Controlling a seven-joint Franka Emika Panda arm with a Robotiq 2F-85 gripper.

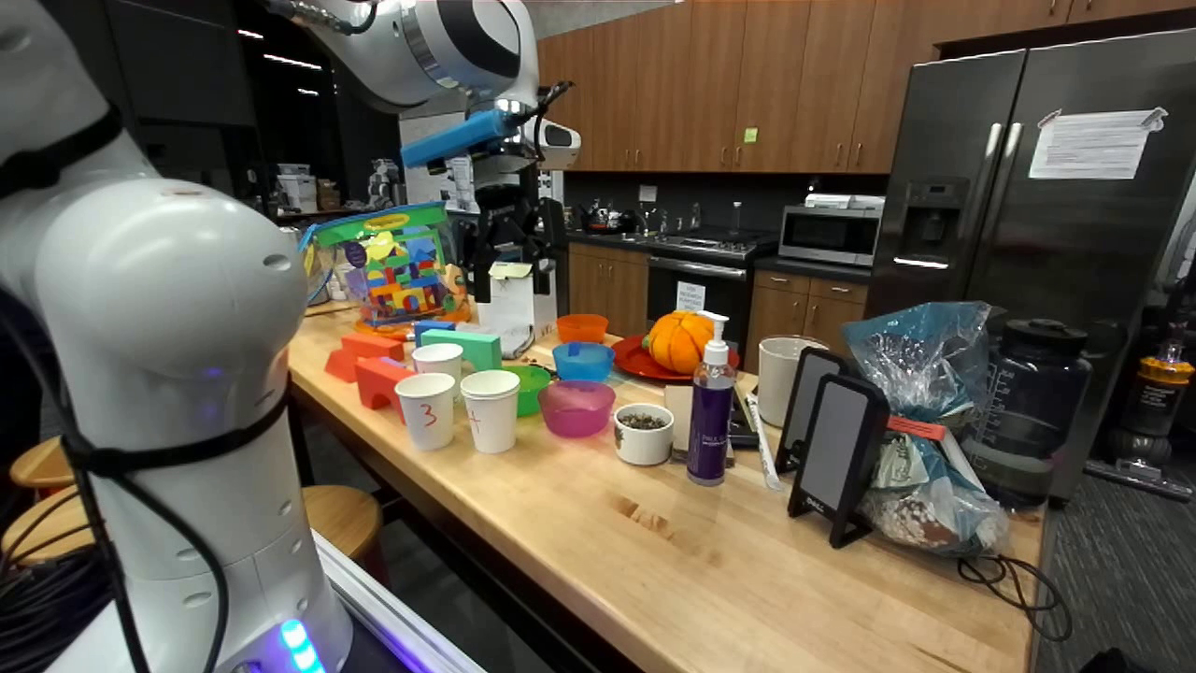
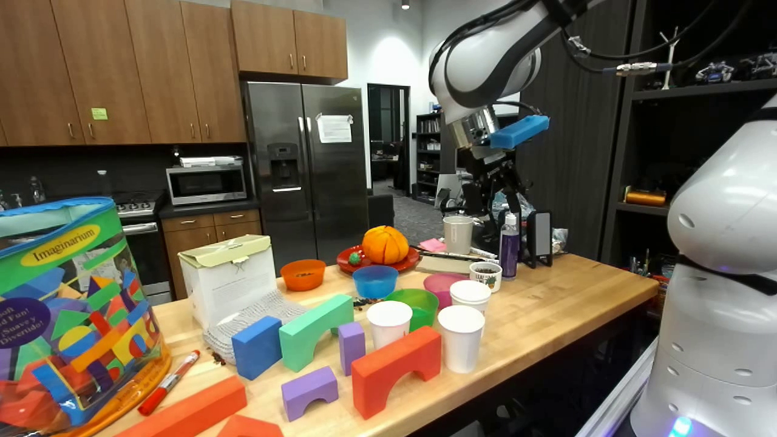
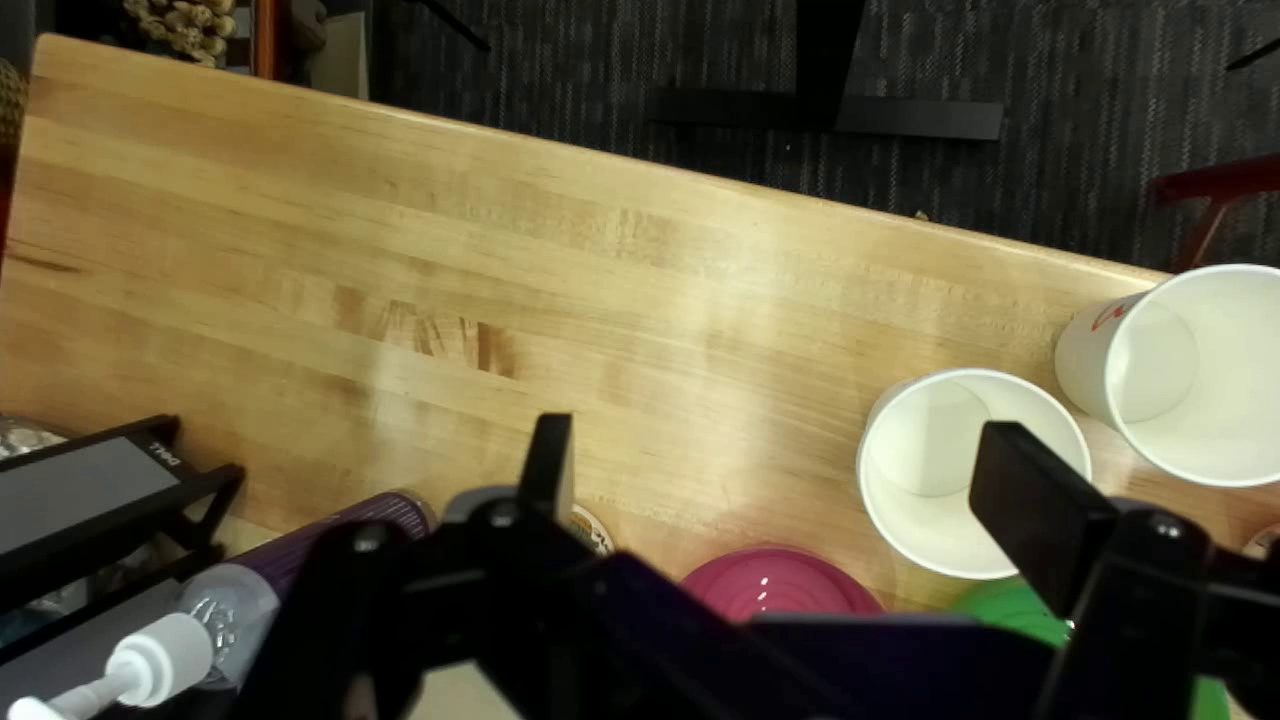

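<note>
High over the wooden table [image 3: 600, 290], my black gripper [image 3: 775, 430] stands open with nothing between its fingers. In the wrist view its right finger overlaps a white paper cup [image 3: 920, 450], though it hangs well above it. Beside that cup is another white cup [image 3: 1230, 380], marked in red. A magenta bowl [image 3: 775, 580] shows below the gap between the fingers. The gripper partly hides a green bowl [image 3: 1020, 610] and a small white pot [image 1: 643, 441] of dried bits. A purple pump bottle [image 1: 708, 421] stands upright beside the pot.
Black speakers [image 1: 836, 449] and a tied plastic bag [image 1: 934, 523] stand toward a table end. A red plate [image 1: 635, 360] bears an orange pumpkin [image 1: 682, 341]. Foam blocks [image 2: 397, 364], a white box [image 2: 234, 282] and a big bag of blocks [image 2: 79, 315] occupy the opposite end.
</note>
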